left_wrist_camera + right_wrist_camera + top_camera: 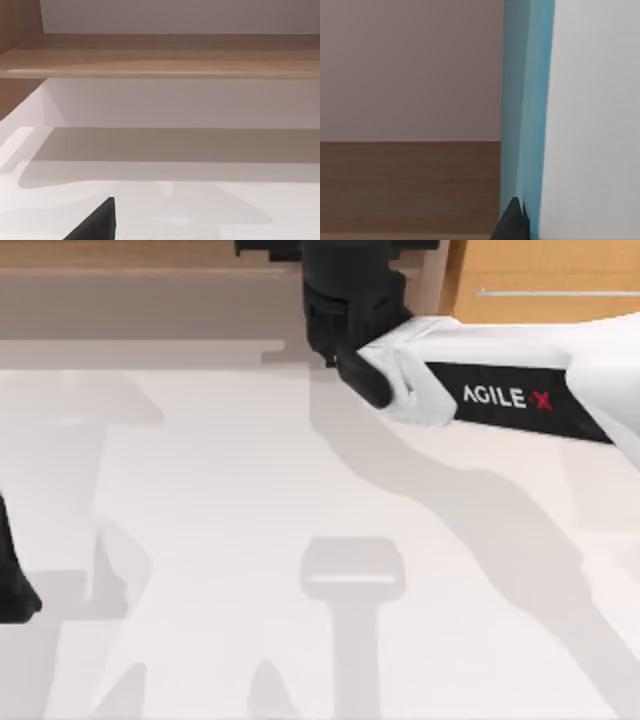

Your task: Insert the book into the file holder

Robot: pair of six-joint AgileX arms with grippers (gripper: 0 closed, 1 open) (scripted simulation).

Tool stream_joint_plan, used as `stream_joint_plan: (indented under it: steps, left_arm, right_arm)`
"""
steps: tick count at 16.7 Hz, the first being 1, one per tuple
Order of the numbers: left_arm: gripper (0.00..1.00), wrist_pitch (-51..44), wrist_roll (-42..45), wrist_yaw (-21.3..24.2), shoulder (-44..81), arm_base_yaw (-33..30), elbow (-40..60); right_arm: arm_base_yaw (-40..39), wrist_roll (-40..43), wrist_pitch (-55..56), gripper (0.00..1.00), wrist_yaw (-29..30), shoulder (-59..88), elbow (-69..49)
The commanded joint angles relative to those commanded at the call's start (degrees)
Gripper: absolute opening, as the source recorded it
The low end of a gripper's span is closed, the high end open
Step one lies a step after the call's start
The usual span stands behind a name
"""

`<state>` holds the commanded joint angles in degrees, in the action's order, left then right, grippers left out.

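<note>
The book (527, 115) stands upright close in front of the right wrist camera, as a tall light-blue strip with a white face beside it. One black fingertip (512, 222) of my right gripper presses against its blue side. From above, my right gripper (345, 325) hangs at the table's far middle edge, at the end of the white arm, and covers the book. I cannot make out the file holder. My left arm (12, 585) stays parked at the table's left edge.
The white table (250, 540) carries only shadows of the arms. A wooden ledge (165, 55) runs along the far side, with a wooden cabinet front (545, 280) at the far right.
</note>
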<state>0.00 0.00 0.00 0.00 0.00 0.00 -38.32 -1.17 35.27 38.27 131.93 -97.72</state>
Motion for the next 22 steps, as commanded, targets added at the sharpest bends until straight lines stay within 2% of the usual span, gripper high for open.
stream_joint_plan:
  steps: [4, 6, 13, 22]
  left_arm:
    - [1.0, 0.0, 0.0, 0.0, 0.0, 0.0, 0.0]
    - [1.0, 0.0, 0.0, 0.0, 0.0, 0.0, 0.0]
    - [1.0, 0.0, 0.0, 0.0, 0.0, 0.0, 0.0]
    - [1.0, 0.0, 0.0, 0.0, 0.0, 0.0, 0.0]
  right_arm:
    - [-6.1, -5.0, -0.5, 0.0, 1.3, -1.3, -1.2]
    - [-6.7, -5.6, -1.1, 0.0, 1.4, -1.9, -1.4]
    - [1.8, 1.4, -3.0, 0.0, -0.1, -1.0, -1.2]
    - [1.6, 0.3, -1.4, 0.0, -1.6, -2.9, 1.2]
